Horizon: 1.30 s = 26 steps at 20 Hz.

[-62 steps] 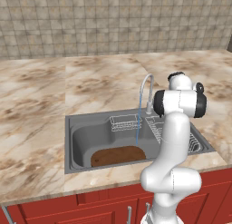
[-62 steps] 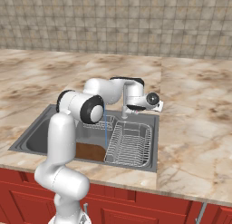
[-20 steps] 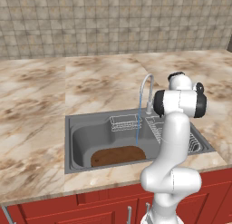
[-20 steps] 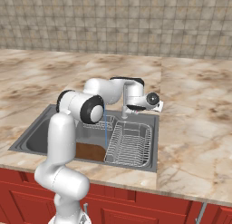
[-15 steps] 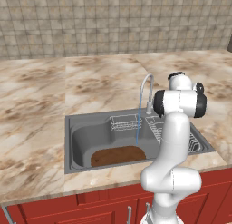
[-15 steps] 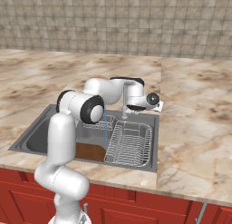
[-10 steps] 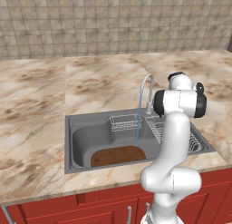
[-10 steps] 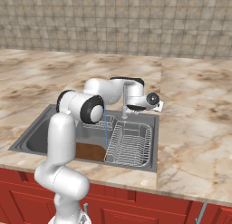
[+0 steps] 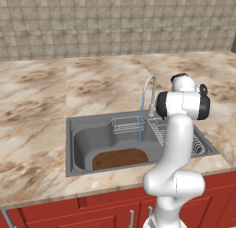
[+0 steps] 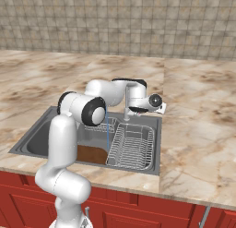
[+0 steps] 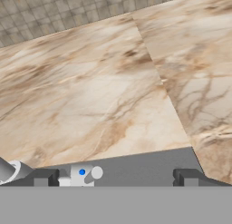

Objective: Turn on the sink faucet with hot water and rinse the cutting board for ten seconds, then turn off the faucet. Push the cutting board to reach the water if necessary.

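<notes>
The silver gooseneck faucet stands behind the grey sink, and a thin pale-blue stream of water falls from its spout. The stream lands at the far right edge of the dark-brown cutting board, which lies flat on the basin floor near the front wall. The board is partly hidden by my arm in the right base view. My gripper is open and hangs low over the sink's back rim. The faucet's small handle with a blue dot lies between the fingertips, nearer the left one.
A small wire basket hangs at the basin's back wall. A wire dish rack occupies the right part of the sink. Marble counter surrounds the basin, with a tiled wall behind and red cabinets below.
</notes>
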Tool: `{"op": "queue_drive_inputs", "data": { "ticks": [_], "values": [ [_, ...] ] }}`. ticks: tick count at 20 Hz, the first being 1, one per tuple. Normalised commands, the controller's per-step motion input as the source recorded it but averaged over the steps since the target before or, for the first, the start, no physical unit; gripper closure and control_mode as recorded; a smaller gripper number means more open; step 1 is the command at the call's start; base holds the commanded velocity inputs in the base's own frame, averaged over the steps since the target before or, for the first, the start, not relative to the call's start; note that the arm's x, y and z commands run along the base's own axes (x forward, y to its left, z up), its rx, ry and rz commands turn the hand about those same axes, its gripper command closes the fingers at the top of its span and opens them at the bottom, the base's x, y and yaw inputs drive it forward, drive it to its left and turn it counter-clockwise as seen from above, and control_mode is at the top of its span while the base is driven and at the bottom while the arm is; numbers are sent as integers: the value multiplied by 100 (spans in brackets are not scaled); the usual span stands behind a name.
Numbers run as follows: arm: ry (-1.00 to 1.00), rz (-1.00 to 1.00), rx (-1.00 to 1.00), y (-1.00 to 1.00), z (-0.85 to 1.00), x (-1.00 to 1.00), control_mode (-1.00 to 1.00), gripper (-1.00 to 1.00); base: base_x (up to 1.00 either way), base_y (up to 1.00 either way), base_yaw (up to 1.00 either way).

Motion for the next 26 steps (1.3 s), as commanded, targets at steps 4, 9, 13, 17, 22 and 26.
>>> {"op": "queue_drive_inputs", "data": {
  "ticks": [4, 9, 13, 17, 22, 26],
  "values": [
    [0, 0, 0, 0, 0, 0, -100, -100, 0, 0, 0],
    [0, 0, 0, 0, 0, 0, -100, -100, 0, 0, 0],
    [0, 0, 0, 0, 0, 0, -100, -100, 0, 0, 0],
    [0, 0, 0, 0, 0, 0, -100, -100, 0, 0, 0],
    [0, 0, 0, 0, 0, 0, -100, -100, 0, 0, 0],
    [0, 0, 0, 0, 0, 0, -100, -100, 0, 0, 0]
  ]
}}
